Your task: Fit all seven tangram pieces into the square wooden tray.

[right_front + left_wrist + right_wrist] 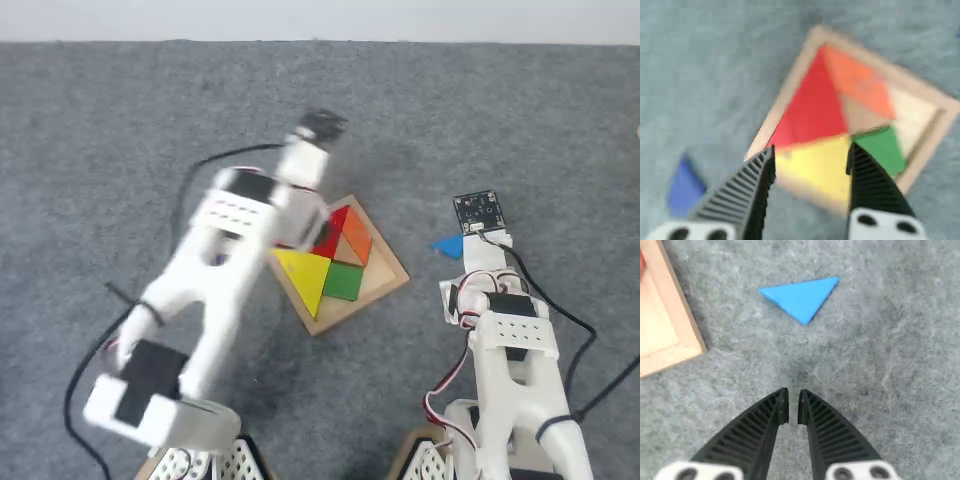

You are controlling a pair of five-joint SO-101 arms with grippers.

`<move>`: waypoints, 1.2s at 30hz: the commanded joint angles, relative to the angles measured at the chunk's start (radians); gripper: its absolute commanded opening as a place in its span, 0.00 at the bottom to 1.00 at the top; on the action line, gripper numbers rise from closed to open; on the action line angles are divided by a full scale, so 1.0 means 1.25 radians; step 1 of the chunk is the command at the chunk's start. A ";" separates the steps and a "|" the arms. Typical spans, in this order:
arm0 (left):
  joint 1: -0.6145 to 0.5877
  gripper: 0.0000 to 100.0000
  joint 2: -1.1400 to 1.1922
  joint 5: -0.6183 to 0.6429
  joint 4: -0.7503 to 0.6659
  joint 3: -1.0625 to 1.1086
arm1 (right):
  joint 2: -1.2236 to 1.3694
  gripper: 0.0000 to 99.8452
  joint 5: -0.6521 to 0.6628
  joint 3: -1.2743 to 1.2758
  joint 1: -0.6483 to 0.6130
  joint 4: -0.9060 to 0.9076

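The square wooden tray [378, 278] sits in the middle of the gray table [120, 120]. Inside it I can see a red triangle [812, 107], a yellow triangle [812, 162], an orange piece [857, 82] and a green piece [882, 147]. One corner of the tray is bare wood, so the job looks only partly done.

The left gripper [810, 167] hangs over the tray's edge. It is partly open and holds nothing.

The blue triangle [800, 297] lies flat on the table, just beside the tray and apart from it. The right gripper [791, 407] points at it from near by. Its fingers are almost closed, with only a thin crack between them, and nothing is in there.

A second blue piece [685, 185] lies on the table on the other side of the tray. It is too blurry to tell its shape.

I think the blue triangle is thin, light and hard, and it may slide on the soft cloth. The gripper would need to open up, then pinch it by two edges near the middle.
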 commanded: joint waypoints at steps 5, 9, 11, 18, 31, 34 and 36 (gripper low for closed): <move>-0.324 0.22 -0.052 -0.122 0.064 0.003 | -0.028 0.05 -0.005 -0.004 -0.010 0.004; -0.373 0.22 -0.017 -0.150 0.064 0.007 | -0.025 0.05 -0.004 -0.005 -0.010 0.004; -0.368 0.22 0.002 -0.140 0.065 0.008 | -0.023 0.05 -0.001 -0.010 -0.003 0.004; -0.325 0.22 0.074 0.044 0.011 0.013 | 0.013 0.06 0.055 -0.204 0.021 0.164; -0.367 0.22 0.114 0.074 -0.106 0.051 | 0.520 0.19 0.215 -0.748 0.014 0.323; -0.365 0.22 0.117 0.074 -0.108 0.052 | 0.612 0.19 0.221 -0.797 -0.018 0.309; -0.365 0.22 0.117 0.074 -0.108 0.052 | 0.661 0.19 0.223 -0.825 -0.039 0.292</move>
